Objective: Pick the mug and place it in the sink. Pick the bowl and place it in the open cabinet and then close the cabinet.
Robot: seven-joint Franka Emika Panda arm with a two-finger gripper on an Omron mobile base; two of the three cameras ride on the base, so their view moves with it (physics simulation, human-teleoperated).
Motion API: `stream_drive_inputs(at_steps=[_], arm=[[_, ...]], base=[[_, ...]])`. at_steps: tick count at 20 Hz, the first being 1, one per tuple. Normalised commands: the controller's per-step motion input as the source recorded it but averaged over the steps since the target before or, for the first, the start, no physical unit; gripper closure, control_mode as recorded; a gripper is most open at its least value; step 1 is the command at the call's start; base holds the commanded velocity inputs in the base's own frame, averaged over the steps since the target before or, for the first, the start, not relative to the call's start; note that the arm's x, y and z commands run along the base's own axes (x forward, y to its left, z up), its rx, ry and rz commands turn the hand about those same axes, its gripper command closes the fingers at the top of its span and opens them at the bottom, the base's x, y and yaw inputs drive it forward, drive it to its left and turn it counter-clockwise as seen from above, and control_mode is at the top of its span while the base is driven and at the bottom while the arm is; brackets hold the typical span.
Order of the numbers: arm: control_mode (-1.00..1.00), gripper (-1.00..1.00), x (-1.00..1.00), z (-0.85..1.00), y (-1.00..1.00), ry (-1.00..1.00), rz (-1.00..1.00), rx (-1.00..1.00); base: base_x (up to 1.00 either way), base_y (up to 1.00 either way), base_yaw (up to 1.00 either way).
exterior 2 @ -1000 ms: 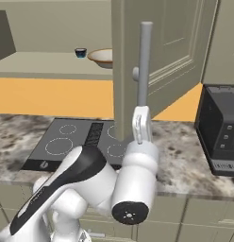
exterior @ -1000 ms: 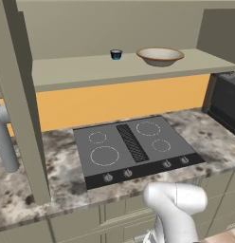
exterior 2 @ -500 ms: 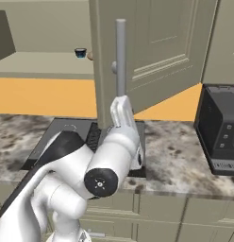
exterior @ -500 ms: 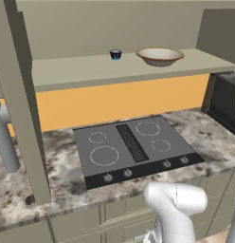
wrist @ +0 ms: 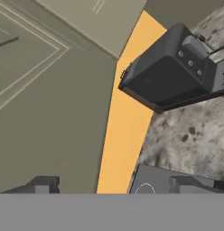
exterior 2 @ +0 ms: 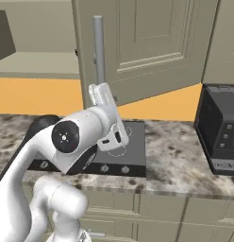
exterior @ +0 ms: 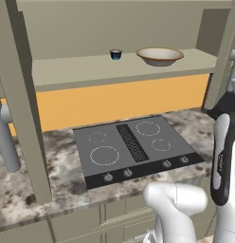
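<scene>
Bowl (exterior: pixel 159 56) sits on the cabinet's (exterior 2: pixel 152 42) inner shelf (exterior: pixel 91 71), right of a tiny dark blue cup (exterior: pixel 116 54), apart from it. Cabinet door part open, bar handle (exterior 2: pixel 99 49) just above the gripper (wrist: pixel 118 184). Jaws wide, holding nothing. Cooktop (exterior: pixel 133 149) on bench (exterior 2: pixel 180 165) below.

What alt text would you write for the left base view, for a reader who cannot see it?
A cream bowl and a tiny dark blue cup stand apart on the shelf of an open wall cabinet. Below it, a black cooktop lies in a speckled stone counter, with the robot's white arm at the lower right.
</scene>
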Motion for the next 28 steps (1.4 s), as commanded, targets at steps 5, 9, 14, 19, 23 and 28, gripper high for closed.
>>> stream_drive_inputs(at_steps=[5, 9, 14, 19, 23, 28], arm=[[-1.00, -1.00, 0.78, 0.00, 0.00, 0.38, -0.01, 0.00], [-1.00, -1.00, 0.75, 0.00, -0.02, 0.23, 0.00, 0.01], [-1.00, -1.00, 0.74, -0.29, -0.28, -0.01, 0.03, 0.00], [-1.00, -1.00, 0.84, -0.59, -0.08, -0.15, 0.09, 0.00], [-1.00, -1.00, 1.00, -0.32, 0.00, -0.10, 0.06, -0.01], [-1.00, -1.00, 1.00, -0.14, 0.01, 0.00, 0.02, 0.00]], base=[[0.00, 0.00, 0.00], [0.00, 0.00, 0.00], [0.00, 0.00, 0.00], [0.00, 0.00, 0.00], [0.00, 0.00, 0.00], [0.00, 0.00, 0.00]])
